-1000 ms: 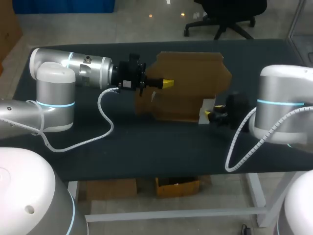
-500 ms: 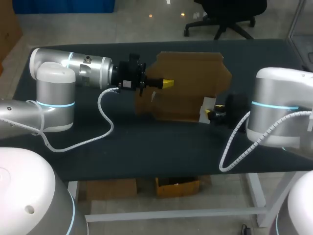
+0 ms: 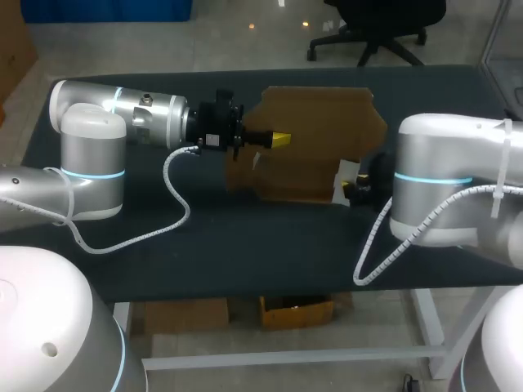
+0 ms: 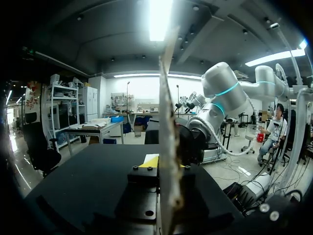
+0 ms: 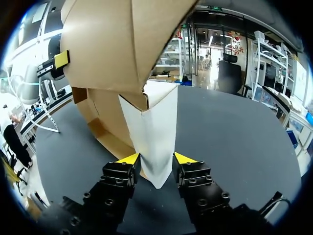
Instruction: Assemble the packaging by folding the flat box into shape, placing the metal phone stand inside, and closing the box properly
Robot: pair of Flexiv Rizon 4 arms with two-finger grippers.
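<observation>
Moved: right arm swung inward.
Left gripper: clamps box upright, steadying it.
Right gripper: white flap between open jaws, for folding.

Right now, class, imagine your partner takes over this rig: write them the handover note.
Left gripper: shut on a panel of the cardboard box, which shows edge-on between its fingers.
Right gripper: part open around the box's white flap.
Done: the box is partly lifted and folded, still open.
Left: finish the folding, put in the phone stand (not in view), then close the box.
</observation>
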